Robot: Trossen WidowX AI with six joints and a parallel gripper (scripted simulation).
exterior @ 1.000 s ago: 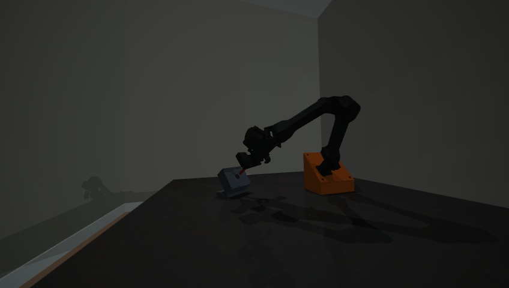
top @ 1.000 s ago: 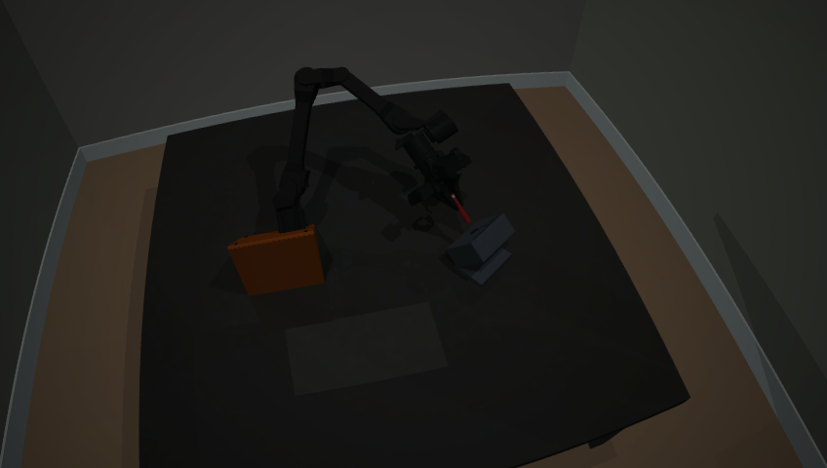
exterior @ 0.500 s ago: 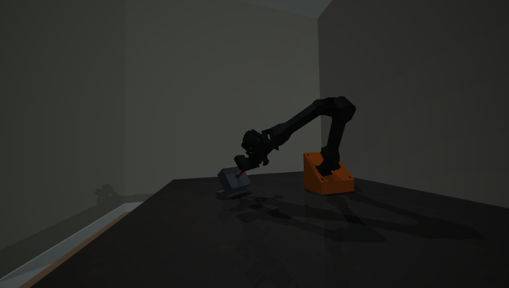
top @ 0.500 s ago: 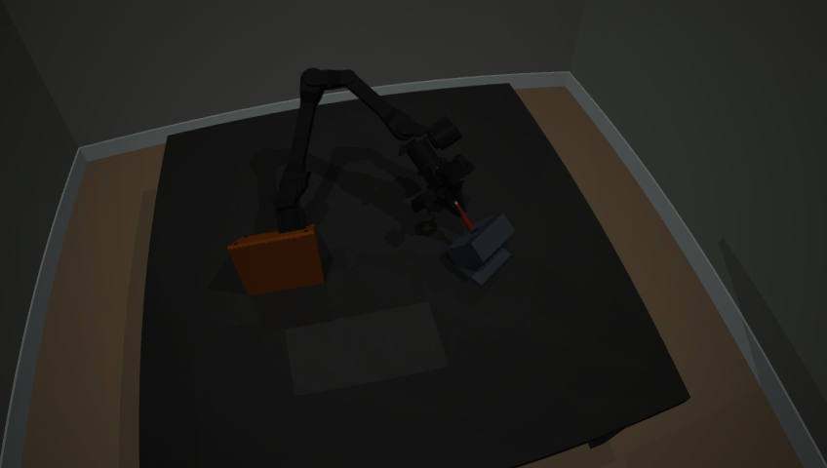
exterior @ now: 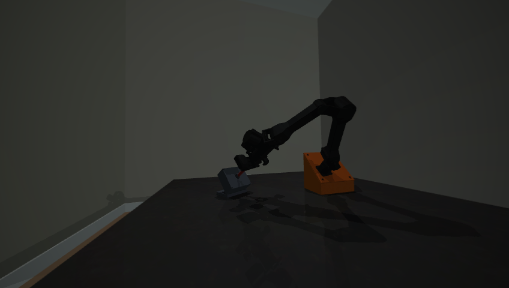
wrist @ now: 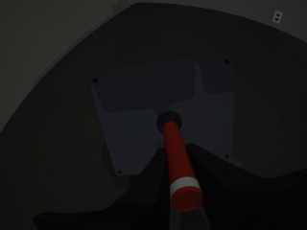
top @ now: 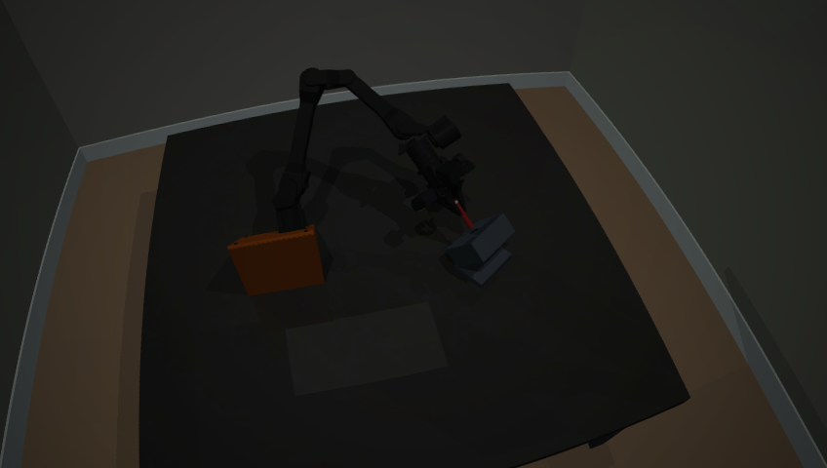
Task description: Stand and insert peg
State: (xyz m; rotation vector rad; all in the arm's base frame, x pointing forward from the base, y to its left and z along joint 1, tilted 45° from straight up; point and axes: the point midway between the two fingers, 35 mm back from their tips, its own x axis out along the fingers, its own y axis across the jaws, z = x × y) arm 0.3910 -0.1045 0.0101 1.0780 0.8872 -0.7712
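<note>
The red peg [top: 465,216] [exterior: 240,173] [wrist: 178,153] is held tilted, its white-banded end toward the wrist camera and its plain end at the hole [wrist: 169,120] in the panel's face. The plain end overlaps the lower part of the hole in the wrist view; how deep it sits cannot be told. The blue-grey sloped panel [top: 489,237] [exterior: 237,183] [wrist: 129,134] stands on its base on the table. My gripper [top: 461,207] [wrist: 176,151] is shut on the peg, just above the panel's face. In the exterior view the fingers are dark and partly hidden.
The orange robot base block [top: 278,263] [exterior: 337,187] stands on the dark table [top: 551,347] [exterior: 178,242]. A lighter grey rectangle [top: 365,347] lies flat on the table in the top view. Arm shadows fall beside the panel.
</note>
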